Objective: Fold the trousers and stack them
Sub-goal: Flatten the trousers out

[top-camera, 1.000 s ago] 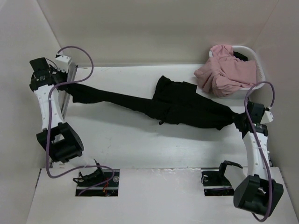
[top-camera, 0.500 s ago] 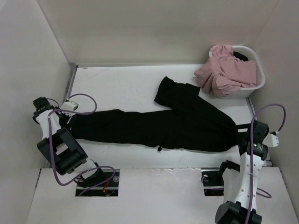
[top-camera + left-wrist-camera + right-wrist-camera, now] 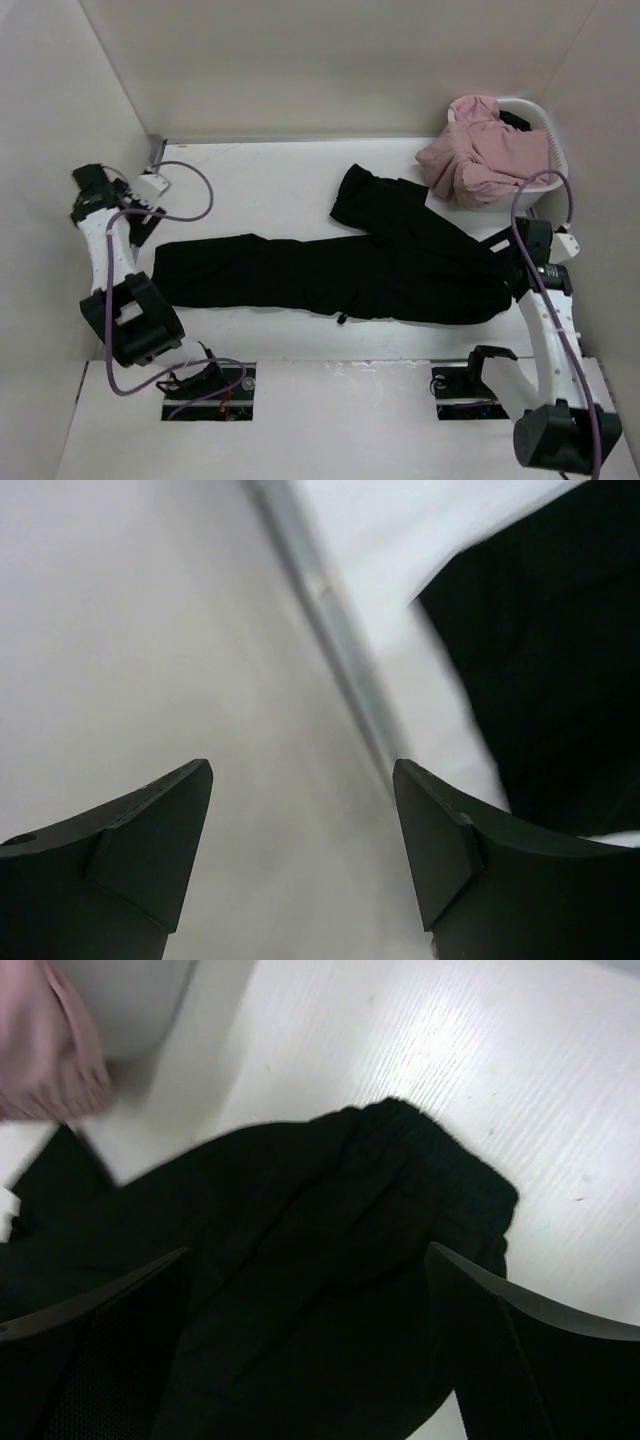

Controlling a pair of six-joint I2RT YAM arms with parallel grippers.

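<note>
Nearest the arms, a white board (image 3: 340, 420) with two rectangular cut-outs spans the front edge, and thin purple cables (image 3: 195, 195) loop from the arm bases up along the arms. Beyond it is the white, faintly grained table top (image 3: 260, 175), with a grey metal rail (image 3: 330, 630) along its left edge where it meets the side wall.

The plain black soft-fabric trousers (image 3: 330, 275) lie flat across the middle of the table. One leg stretches left and ends near the left arm. The gathered waistband is at the right end. The other leg angles away toward the far side, ending near the basket.

The left gripper (image 3: 302, 770) hangs by the left wall with its fingers spread wide and nothing between them, beside the trouser leg's end. The right gripper (image 3: 308, 1252) hovers over the waistband, fingers likewise wide apart and empty.

At the far right corner stands a white plastic slotted laundry basket (image 3: 556, 160). Rumpled pink garments (image 3: 480, 150) are heaped in it and spill over its near rim toward the trousers, and a bit of dark cloth shows behind them. Plain cream walls (image 3: 330, 60) close in the table on the left, far and right sides.
</note>
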